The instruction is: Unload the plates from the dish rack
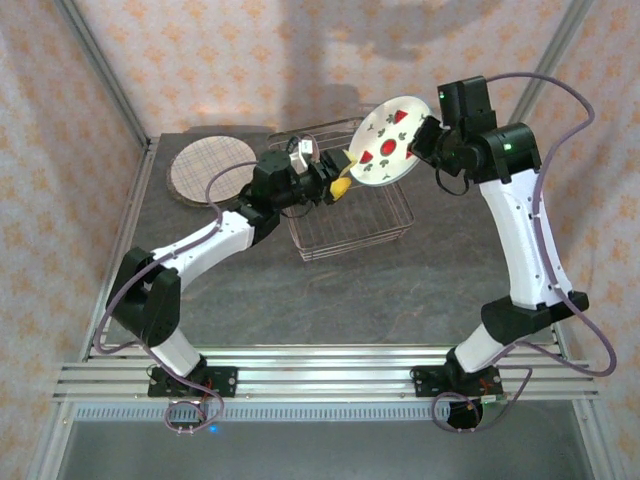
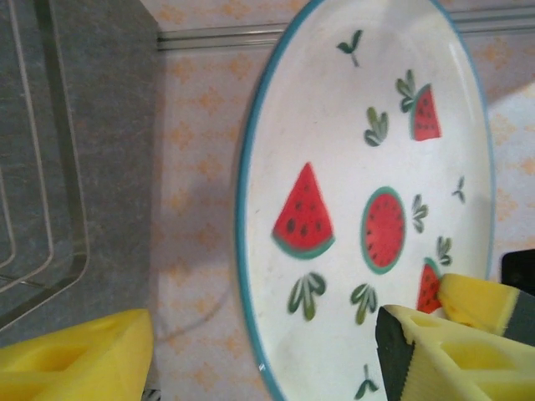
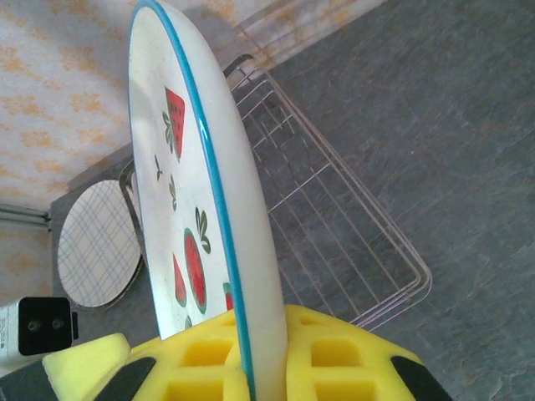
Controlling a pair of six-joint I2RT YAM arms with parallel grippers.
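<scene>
A white plate (image 1: 388,142) with red watermelon pictures and a teal rim hangs tilted above the dish rack (image 1: 350,228). My right gripper (image 1: 425,140) is shut on its far right edge; in the right wrist view the yellow pads (image 3: 351,359) pinch the plate (image 3: 167,125) on both sides. My left gripper (image 1: 342,185) is at the plate's lower left rim. In the left wrist view its open jaws (image 2: 263,351) straddle the rim of the plate (image 2: 334,167), and the pads stand apart from it. The wire rack (image 3: 334,209) holds no plate where it shows.
A beige plaid plate (image 1: 210,165) lies flat on the grey table at the back left, beside the rack (image 2: 42,209); it also shows in the right wrist view (image 3: 96,242). Patterned walls close in the back and both sides. Bare table lies in front of the rack.
</scene>
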